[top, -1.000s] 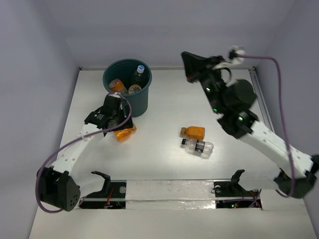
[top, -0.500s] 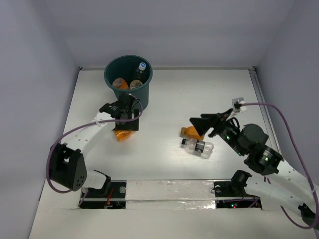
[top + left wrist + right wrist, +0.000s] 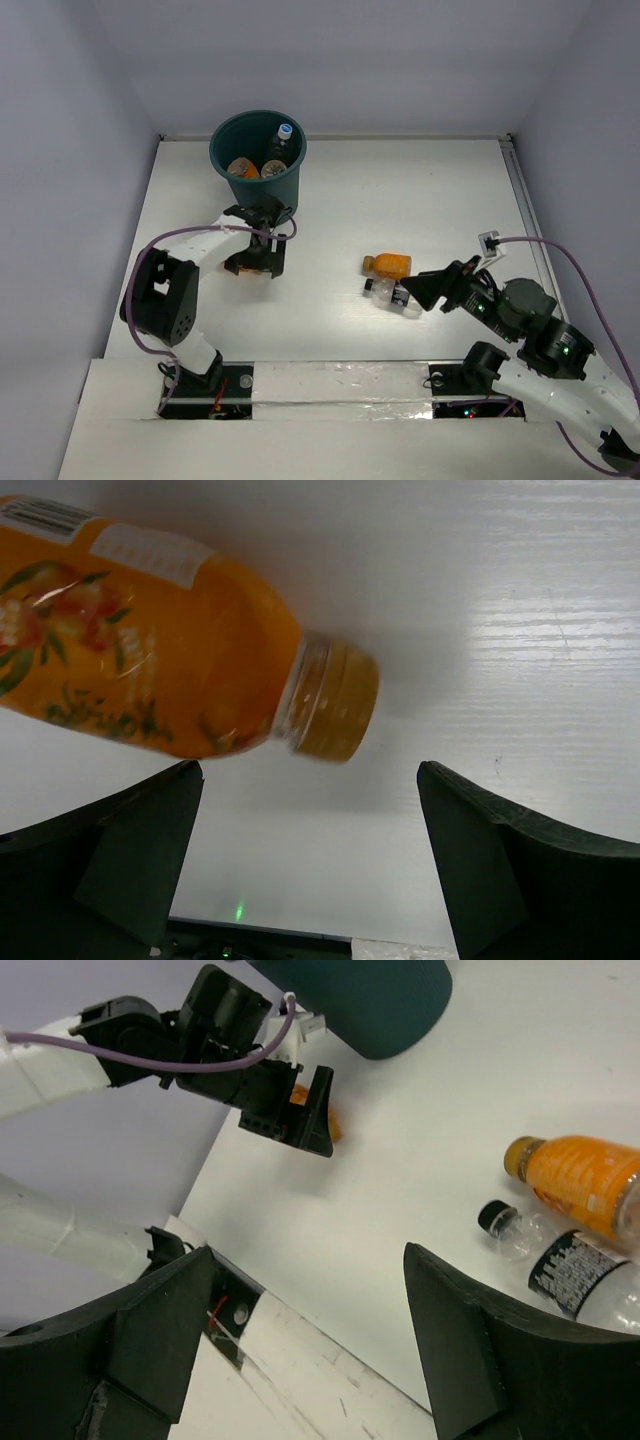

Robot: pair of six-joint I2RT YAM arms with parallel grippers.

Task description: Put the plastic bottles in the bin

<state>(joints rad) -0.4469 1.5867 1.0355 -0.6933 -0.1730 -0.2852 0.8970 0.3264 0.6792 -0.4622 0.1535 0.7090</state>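
White table (image 3: pixel 430 190): open room along its far and right edges. Round dark teal plastic bin (image 3: pixel 292 187), at the far-left corner, holds about three bottles (image 3: pixel 240 168). Three remain out. A translucent orange plastic bottle (image 3: pixel 150 670) lies beside the bin, just beyond the parted left jaws. A second orange bottle (image 3: pixel 392 264) and a clear dark-banded bottle (image 3: pixel 575 1272) lie mid-table, before the parted right jaws.

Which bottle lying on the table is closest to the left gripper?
The orange bottle beside the bin, lying right at the open left gripper; the other orange bottle and the clear bottle lie together mid-table.
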